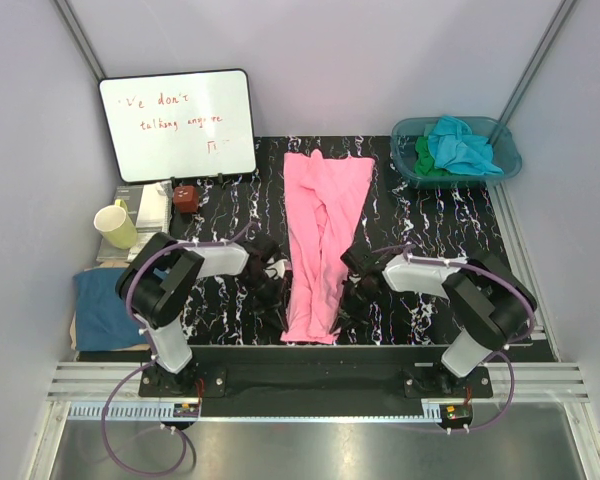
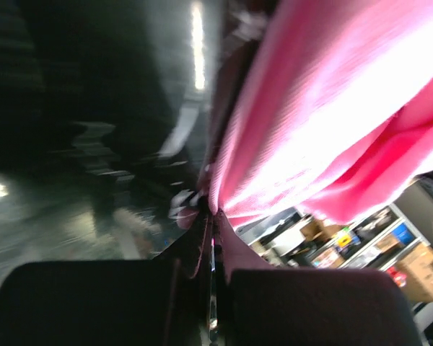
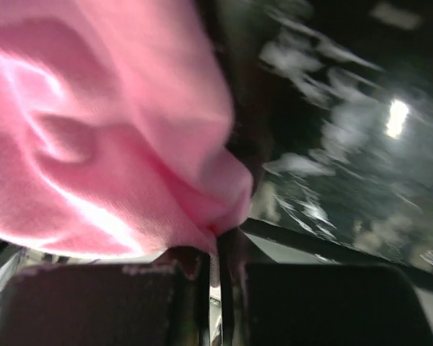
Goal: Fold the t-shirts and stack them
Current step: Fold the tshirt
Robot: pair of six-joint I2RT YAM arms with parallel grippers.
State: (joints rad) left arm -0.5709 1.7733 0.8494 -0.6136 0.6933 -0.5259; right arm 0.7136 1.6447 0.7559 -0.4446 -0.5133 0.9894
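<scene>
Where the pink shirt point(image 1: 322, 240) lies lengthwise at centre, the left gripper point(image 2: 213, 215) and right gripper point(image 3: 219, 234) each clamp a near side edge; bare table point(image 1: 435, 225) flanks it.

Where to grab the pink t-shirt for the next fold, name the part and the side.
Its near end, at the two long edges, each gripper from its own side. The pink t-shirt lies as a narrow strip running away from the arms; left gripper and right gripper are shut there.
</scene>
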